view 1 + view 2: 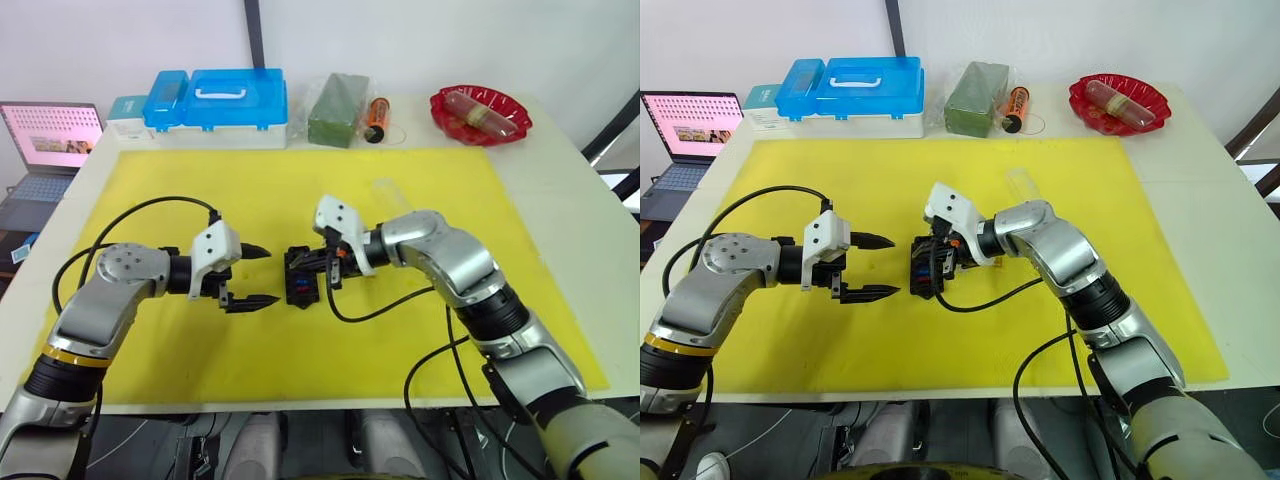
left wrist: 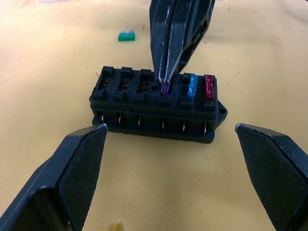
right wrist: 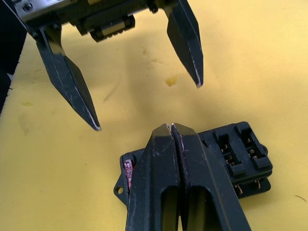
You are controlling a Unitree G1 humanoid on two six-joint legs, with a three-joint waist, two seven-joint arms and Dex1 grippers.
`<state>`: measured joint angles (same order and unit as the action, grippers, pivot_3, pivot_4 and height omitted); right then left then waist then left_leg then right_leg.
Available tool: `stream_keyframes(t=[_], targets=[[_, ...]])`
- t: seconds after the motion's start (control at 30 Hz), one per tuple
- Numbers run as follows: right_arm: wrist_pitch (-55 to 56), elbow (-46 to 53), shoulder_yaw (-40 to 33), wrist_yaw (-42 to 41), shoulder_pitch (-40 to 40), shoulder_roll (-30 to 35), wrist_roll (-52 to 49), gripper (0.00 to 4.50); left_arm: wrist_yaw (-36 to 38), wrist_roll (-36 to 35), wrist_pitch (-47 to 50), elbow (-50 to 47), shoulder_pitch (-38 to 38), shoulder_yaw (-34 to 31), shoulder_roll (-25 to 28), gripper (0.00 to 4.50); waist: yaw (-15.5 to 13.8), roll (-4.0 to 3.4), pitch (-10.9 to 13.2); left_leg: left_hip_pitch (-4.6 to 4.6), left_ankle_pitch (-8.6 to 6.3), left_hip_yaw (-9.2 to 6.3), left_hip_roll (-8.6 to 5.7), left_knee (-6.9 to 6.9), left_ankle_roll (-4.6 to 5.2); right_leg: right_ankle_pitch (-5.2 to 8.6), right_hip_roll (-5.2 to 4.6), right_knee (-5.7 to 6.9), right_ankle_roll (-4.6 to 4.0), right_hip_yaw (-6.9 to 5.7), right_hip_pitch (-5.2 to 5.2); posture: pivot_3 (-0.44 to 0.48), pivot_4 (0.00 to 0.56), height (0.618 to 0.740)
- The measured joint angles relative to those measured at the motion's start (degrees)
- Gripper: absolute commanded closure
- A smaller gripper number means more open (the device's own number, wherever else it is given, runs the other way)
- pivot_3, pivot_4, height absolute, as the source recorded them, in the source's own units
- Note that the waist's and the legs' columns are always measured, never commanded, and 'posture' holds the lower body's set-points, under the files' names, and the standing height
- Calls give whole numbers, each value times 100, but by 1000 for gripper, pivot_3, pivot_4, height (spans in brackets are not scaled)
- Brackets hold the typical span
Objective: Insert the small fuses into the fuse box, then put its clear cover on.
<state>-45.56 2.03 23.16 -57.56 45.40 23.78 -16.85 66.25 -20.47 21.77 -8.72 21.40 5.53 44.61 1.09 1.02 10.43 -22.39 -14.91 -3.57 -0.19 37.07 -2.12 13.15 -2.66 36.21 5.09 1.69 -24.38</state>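
The black fuse box [image 1: 303, 277] lies mid-mat on the yellow mat [image 1: 300, 180]. A blue fuse [image 2: 191, 86] and a red fuse [image 2: 209, 86] stand in its end slots. My right gripper [image 2: 165, 85] is shut on a purple fuse [image 2: 165, 89], its tip at the slot beside the blue one. My left gripper [image 1: 272, 276] is open just left of the box, one finger to each side and touching nothing. A green fuse [image 2: 126, 36] lies loose on the mat beyond the box. The clear cover [image 1: 388, 192] rests faintly visible on the mat behind my right arm.
Along the table's back edge stand a blue lidded case [image 1: 215, 100], a green block in a clear bag [image 1: 338, 110], an orange cylinder [image 1: 377, 118] and a red dish [image 1: 480, 113]. A laptop [image 1: 50, 135] sits off the table's left side.
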Motion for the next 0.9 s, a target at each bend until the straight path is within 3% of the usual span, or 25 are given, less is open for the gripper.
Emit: stream_keyframes(t=[0.43,0.9], targets=[[1198,-637,84,-29,-283,-19,369,4490,-7,0,5,-1,0,0,5,0,-5,2,-4,9,0,0,0,2,0,0,0,0,0,0,10,0,150,740],[1143,-457,-237,-64,-438,-21,291,4490,4,-6,25,0,35,-3,18,0,-15,0,-6,7,0,0,0,1,0,0,0,0,0,0,9,0,150,740]])
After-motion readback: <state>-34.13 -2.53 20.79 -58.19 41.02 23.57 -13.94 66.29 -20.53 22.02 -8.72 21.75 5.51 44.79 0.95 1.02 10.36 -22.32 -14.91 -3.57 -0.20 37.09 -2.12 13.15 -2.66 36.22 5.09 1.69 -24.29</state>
